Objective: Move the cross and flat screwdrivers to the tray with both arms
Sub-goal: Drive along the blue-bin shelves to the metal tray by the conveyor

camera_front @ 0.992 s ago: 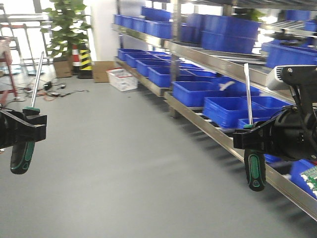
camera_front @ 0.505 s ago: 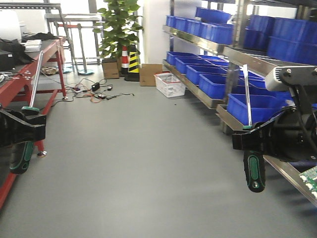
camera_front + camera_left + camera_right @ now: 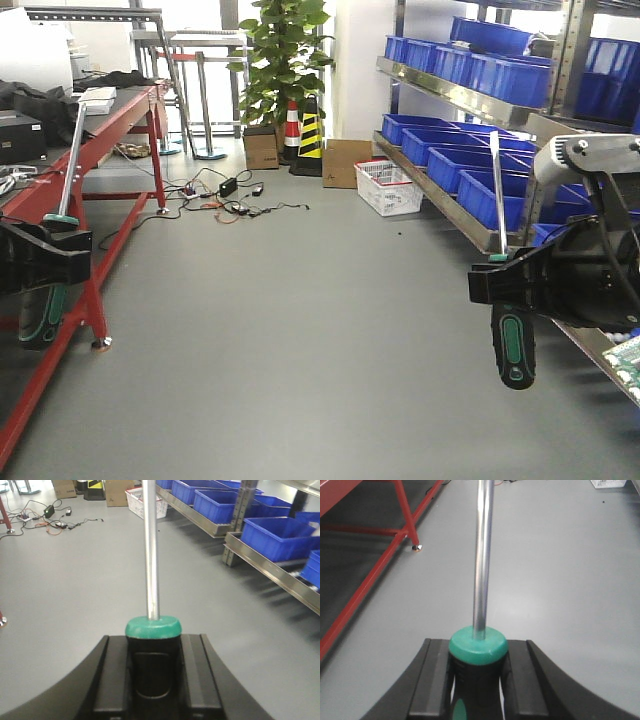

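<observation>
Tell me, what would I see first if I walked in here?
Two green-handled screwdrivers pointing up: the left screwdriver clamped in black jaws at the left edge, the right screwdriver at the right. Behind them, blue bins fill the steel shelves on the right, and a red workbench runs along the left.

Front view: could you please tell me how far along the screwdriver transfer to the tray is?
Picking up looks done: the left gripper is clamped on one black-and-green, steel-shafted screwdriver and the right gripper on the other screwdriver, shafts up. No grey metal tray is in any view, so setting both down is left.
</observation>
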You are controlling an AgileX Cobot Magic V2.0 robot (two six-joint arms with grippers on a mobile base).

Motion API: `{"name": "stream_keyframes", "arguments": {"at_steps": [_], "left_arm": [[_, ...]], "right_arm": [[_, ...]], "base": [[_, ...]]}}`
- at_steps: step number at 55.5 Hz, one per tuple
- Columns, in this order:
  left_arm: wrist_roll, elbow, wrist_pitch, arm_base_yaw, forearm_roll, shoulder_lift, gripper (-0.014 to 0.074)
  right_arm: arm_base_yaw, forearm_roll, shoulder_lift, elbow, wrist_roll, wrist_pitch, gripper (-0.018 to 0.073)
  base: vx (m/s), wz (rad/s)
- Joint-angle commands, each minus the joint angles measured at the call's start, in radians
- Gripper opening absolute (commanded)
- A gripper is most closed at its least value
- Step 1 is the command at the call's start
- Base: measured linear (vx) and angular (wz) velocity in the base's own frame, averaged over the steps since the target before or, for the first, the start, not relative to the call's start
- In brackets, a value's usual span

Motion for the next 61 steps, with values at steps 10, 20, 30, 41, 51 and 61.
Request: {"name": "stream_keyframes", "arguments": {"at_steps": [10,20,30,41,51,61], "left_arm": [[0.0,-0.034,-0.095,-0.005,-0.018,-0.02,0.0],[0.0,-0.034,-0.095,-0.005,-0.018,-0.02,0.0],[0.0,-0.034,-0.095,-0.004,-0.018,-0.02,0.0],[0.0,-0.034,-0.095,-0.004,-0.018,-0.02,0.0],[0.0,-0.034,-0.095,-0.004,-0.018,-0.02,0.0],[0.0,-0.034,-0.095,-0.004,-0.018,-0.02,0.0]], "right_arm": [[-0.001,-0.003,-0.028,-0.028,-0.008,-0.083,-0.0008],[-0.001,-0.003,-0.028,-0.028,-0.008,-0.085,-0.0008],[-0.001,-0.003,-0.028,-0.028,-0.008,-0.086,-0.0008],[-0.001,-0.003,-0.028,-0.028,-0.008,-0.086,-0.0008],[-0.001,-0.003,-0.028,-0.028,-0.008,-0.086,-0.0008],[-0.001,-0.003,-0.028,-0.028,-0.008,-0.086,-0.0008]], "base": [[0.58,0.04],[0.56,-0.06],[0.52,-0.29],[0.49,-0.58],[0.46,-0.82],[0.43,-0.92]]}}
